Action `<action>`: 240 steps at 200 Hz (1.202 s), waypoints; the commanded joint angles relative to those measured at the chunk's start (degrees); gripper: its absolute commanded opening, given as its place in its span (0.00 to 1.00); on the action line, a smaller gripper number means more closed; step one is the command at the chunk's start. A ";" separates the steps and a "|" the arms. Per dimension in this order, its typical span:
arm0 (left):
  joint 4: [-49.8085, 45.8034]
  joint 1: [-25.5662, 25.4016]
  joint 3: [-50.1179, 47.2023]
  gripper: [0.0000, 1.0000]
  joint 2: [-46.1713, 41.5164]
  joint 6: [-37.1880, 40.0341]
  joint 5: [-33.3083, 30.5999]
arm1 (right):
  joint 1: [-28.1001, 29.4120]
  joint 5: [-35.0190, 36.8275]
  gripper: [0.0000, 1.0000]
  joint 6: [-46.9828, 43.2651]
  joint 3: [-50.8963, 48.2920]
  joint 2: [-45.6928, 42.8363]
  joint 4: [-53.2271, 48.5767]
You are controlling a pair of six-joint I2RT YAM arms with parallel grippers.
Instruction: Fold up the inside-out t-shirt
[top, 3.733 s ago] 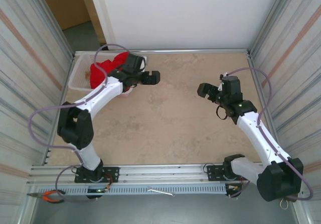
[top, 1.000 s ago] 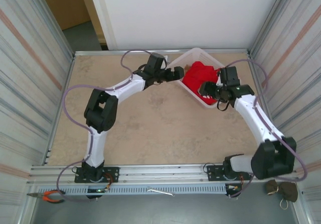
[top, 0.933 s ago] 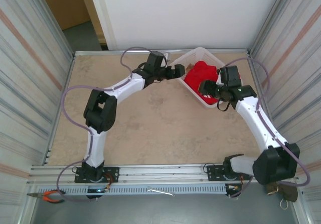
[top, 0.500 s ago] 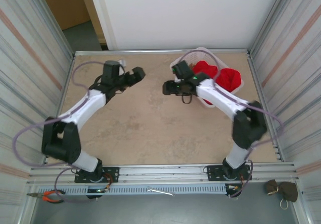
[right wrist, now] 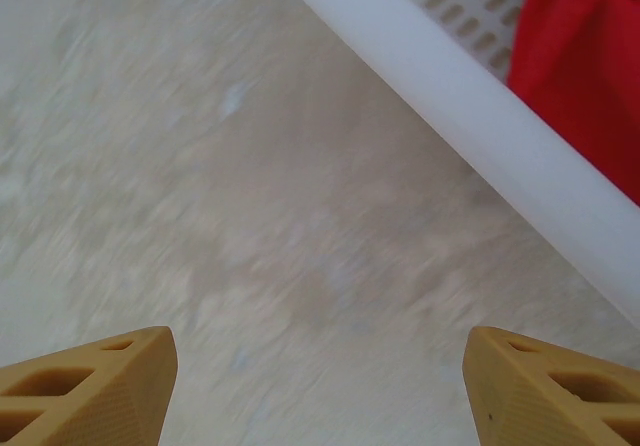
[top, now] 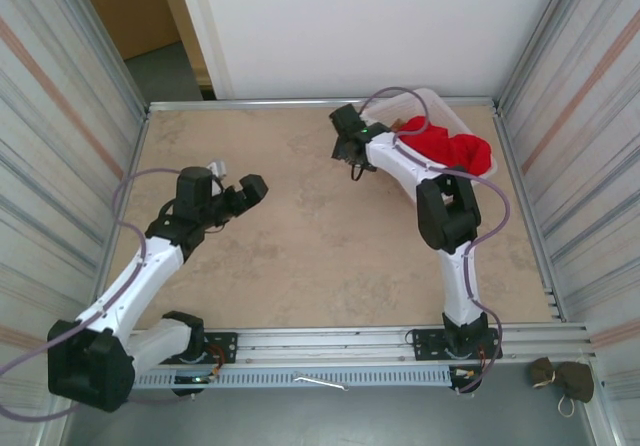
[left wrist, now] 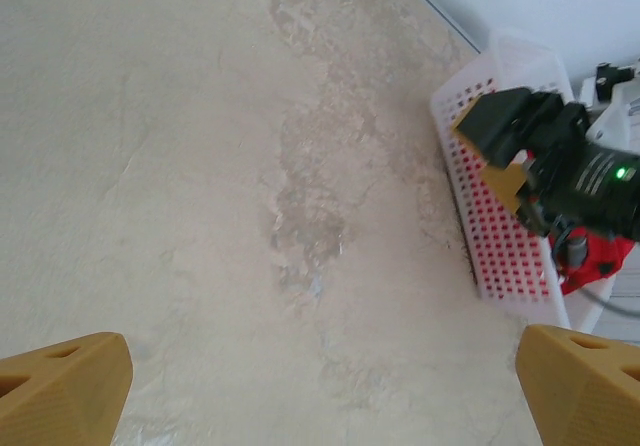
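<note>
Back right, one t-shirt [top: 447, 149] in one basket [right wrist: 450, 96], left gripper [left wrist: 325, 371], right gripper [right wrist: 320, 356] both open

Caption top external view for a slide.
Red t-shirt bunched in a white basket at the table's far right; right gripper open beside it, left gripper open over the table.

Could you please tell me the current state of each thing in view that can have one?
inside-out t-shirt: bunched up, unfolded, lying in the basket.
white basket: on the table at the far right, holding the t-shirt.
left gripper: open, empty, over bare table.
right gripper: open, empty, just outside the basket's rim.
</note>
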 commanded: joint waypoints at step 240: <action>-7.31 0.52 -3.14 0.99 -3.33 6.30 2.89 | -29.39 -15.85 0.94 -7.67 -10.17 -21.34 3.15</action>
